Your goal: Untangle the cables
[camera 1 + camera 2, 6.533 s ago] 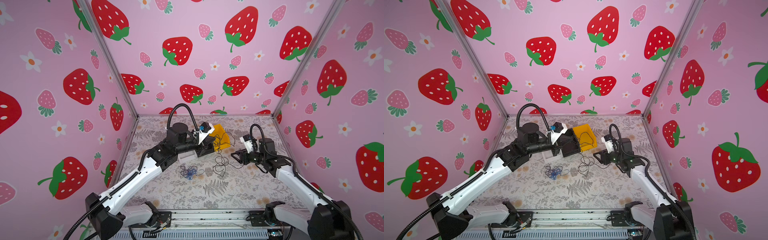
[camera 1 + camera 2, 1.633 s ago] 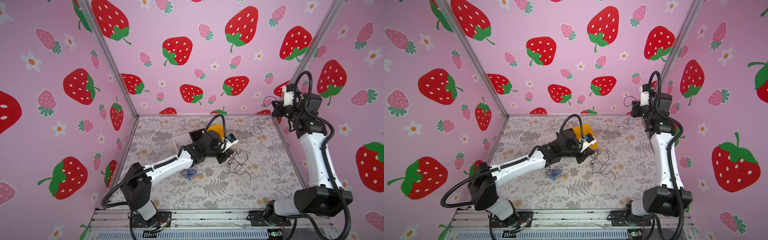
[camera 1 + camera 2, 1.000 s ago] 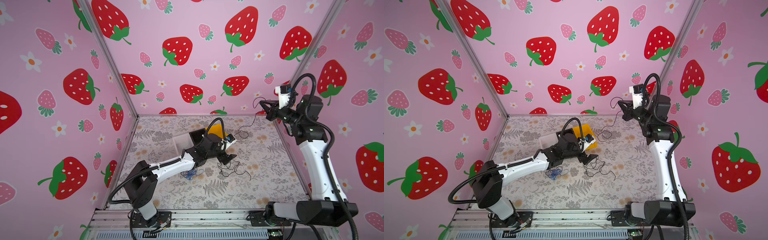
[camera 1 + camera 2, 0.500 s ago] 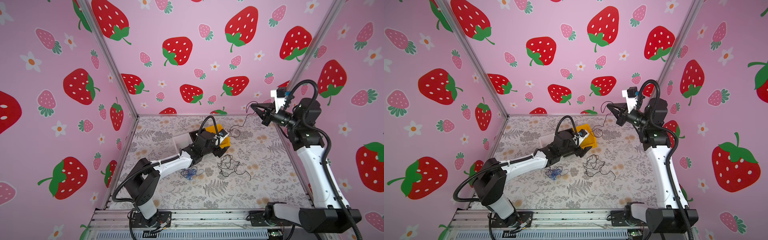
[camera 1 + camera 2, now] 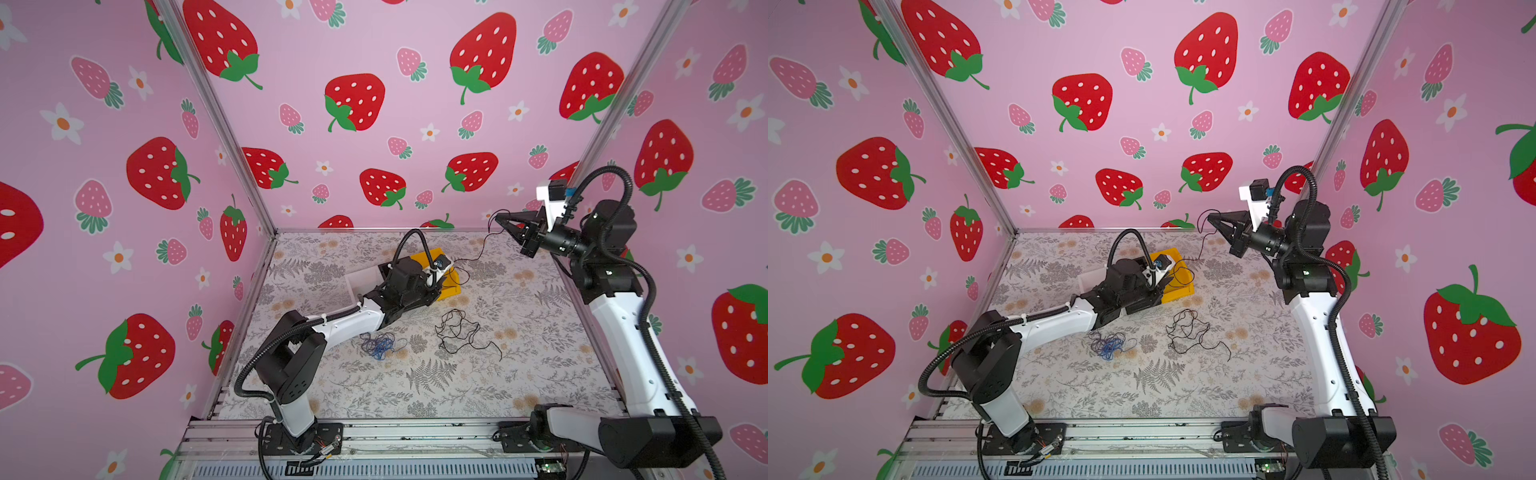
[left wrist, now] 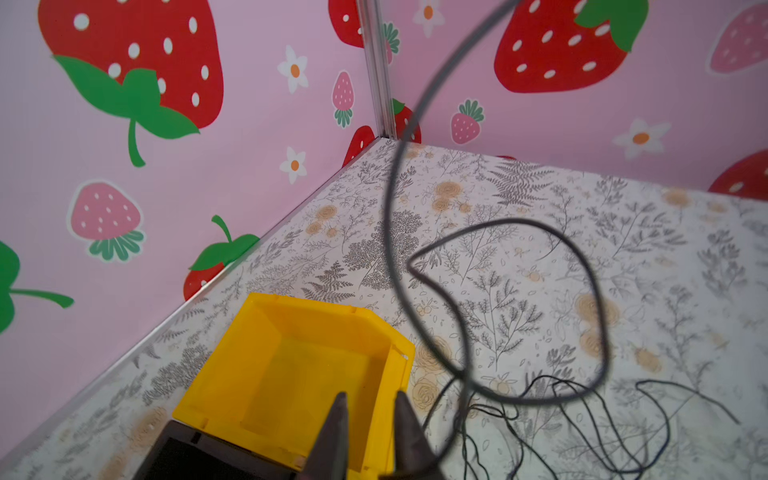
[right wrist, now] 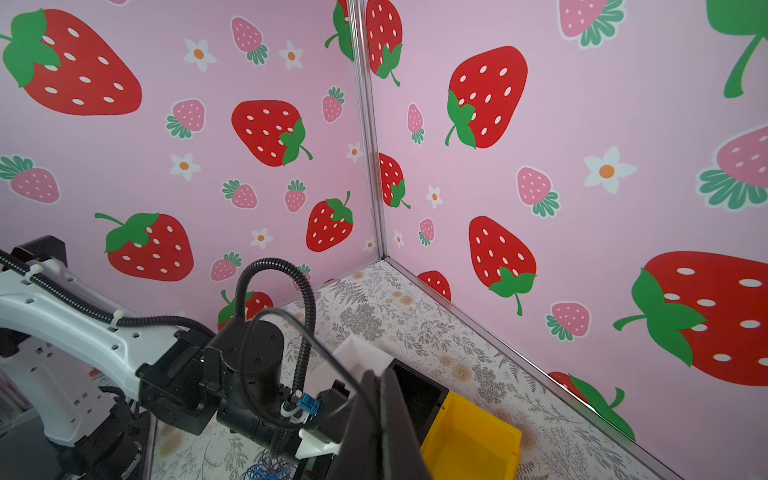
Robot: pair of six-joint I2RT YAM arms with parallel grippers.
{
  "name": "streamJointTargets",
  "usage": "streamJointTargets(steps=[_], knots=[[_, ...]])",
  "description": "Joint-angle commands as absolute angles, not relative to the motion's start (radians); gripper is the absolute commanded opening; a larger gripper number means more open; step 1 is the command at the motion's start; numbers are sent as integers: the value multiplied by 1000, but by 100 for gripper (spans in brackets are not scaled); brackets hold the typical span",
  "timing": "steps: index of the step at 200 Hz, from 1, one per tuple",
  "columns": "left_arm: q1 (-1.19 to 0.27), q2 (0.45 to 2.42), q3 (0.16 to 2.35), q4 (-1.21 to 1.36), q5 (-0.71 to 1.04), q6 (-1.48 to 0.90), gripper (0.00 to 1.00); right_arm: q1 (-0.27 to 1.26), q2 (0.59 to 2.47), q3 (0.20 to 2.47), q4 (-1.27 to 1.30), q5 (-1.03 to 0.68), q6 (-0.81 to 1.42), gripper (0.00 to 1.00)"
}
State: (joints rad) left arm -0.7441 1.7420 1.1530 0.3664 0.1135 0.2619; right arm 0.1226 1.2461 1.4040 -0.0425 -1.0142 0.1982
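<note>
Floral tabletop (image 5: pixel 540 332), strawberry walls (image 5: pixel 395 45); right tool (image 5: pixel 500 219) clamps black cable (image 6: pixel 386 216); left tool (image 6: pixel 370 395) partly open.

Left arm (image 5: pixel 345 322) reaching low across the middle of the table (image 5: pixel 540 374), left gripper (image 6: pixel 370 401) partly open; right arm (image 5: pixel 623 328) raised near the far-right corner, right gripper (image 5: pixel 498 218) pinched closed, pointing leftward.

We record bright, even light, faint shadows, bowed edges in both top views; a close black cable (image 6: pixel 387 216) is blurred.
</note>
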Motion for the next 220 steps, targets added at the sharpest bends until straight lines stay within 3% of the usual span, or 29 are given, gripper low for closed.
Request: streamJointTargets(steps=[1,68,122,175,220], knots=[[-744,1735,1180,405,126,271,0,128,1238,1385,36,-1001,219,0],[-615,1470,935,292,66,224,0,130,1357,1386,139,-639,318,0],[-469,1336,855,125,0,167,0,247,1503,1421,219,-616,329,0],[-445,1320,839,5,-74,110,0,486,1679,1502,159,-534,205,0],[-431,1376,804,49,-119,81,0,591,1802,1536,168,-510,191,0]])
